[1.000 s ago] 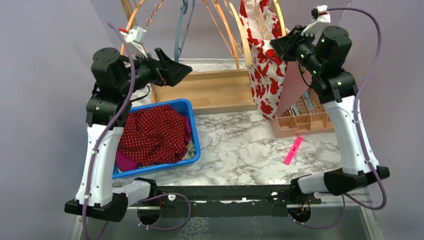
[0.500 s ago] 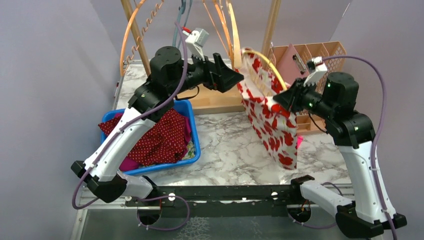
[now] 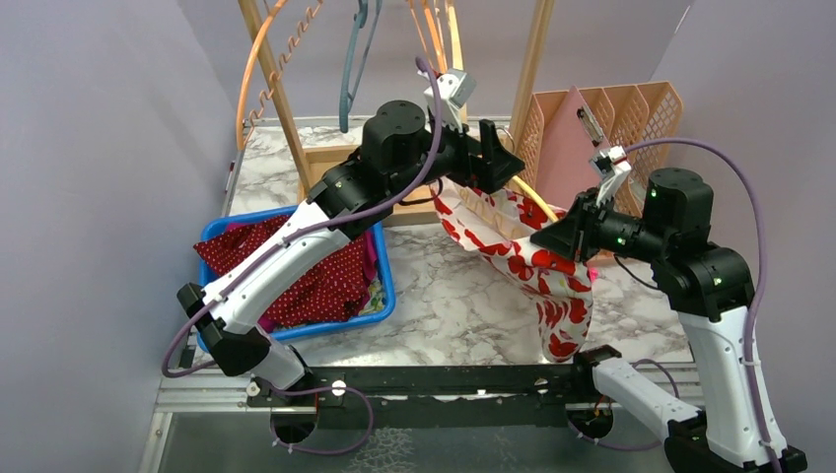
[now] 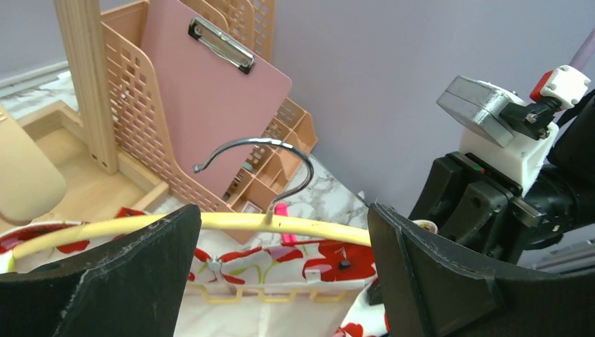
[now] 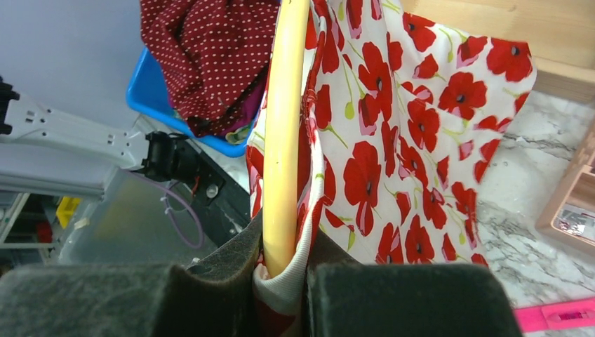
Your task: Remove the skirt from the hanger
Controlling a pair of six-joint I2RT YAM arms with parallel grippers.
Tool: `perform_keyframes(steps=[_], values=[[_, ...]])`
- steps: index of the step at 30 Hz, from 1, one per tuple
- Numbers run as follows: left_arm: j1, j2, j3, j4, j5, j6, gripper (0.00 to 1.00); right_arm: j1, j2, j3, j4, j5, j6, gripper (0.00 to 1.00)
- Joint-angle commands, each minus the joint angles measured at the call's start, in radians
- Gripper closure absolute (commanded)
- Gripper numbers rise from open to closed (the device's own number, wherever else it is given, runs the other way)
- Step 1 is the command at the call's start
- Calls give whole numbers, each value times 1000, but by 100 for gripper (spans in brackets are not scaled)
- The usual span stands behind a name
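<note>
The skirt (image 3: 537,266), white with red poppies, hangs with its waistband around a yellow hanger (image 3: 535,194) with a metal hook (image 4: 261,149). My right gripper (image 3: 554,236) is shut on one end of the hanger bar (image 5: 284,133) together with the skirt's waistband (image 5: 309,232), and holds them tilted above the table. My left gripper (image 3: 505,163) is open at the hanger's other side. In the left wrist view its fingers (image 4: 112,281) straddle the yellow bar (image 4: 231,222) below the hook without touching it. The skirt (image 4: 281,263) hangs beneath by its waistband.
A blue bin (image 3: 384,286) with red dotted cloth (image 3: 315,271) stands at the left. A wooden rack (image 3: 281,108) with several hangers stands behind. A peach organizer (image 3: 631,108) with a pink clipboard (image 3: 567,148) is at the back right. A pink pen (image 4: 281,209) lies below the hanger.
My right gripper has brought the hanger and skirt down and forward off the rack, tilting them flatter. My left arm has swung from the far left across to the hanger, jaws open.
</note>
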Motion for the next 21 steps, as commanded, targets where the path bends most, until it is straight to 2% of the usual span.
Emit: perform_keyframes(steps=[1, 8, 11, 15, 17, 18, 19, 21], values=[[-55, -21, -1, 10, -153, 87, 10, -4, -12, 27, 27, -109, -15, 99], [-104, 45, 33, 20, -175, 93, 27, -4, 6, 62, 21, -163, -22, 99], [-113, 56, 32, 21, -203, 72, 38, -5, 10, 67, 21, -190, -22, 99], [-114, 44, 5, 37, -239, 71, 63, -4, 12, 70, 27, -217, -8, 99], [-114, 36, -1, 43, -265, 78, 81, -4, 16, 71, 27, -214, 5, 99], [-114, 33, -2, 41, -292, 80, 92, -4, 19, 73, 21, -198, 14, 97], [-114, 28, -5, 41, -318, 82, 96, -4, 24, 76, 10, -174, 23, 92], [-114, 17, -13, 44, -368, 84, 100, -4, 37, 87, -28, -119, 40, 77]])
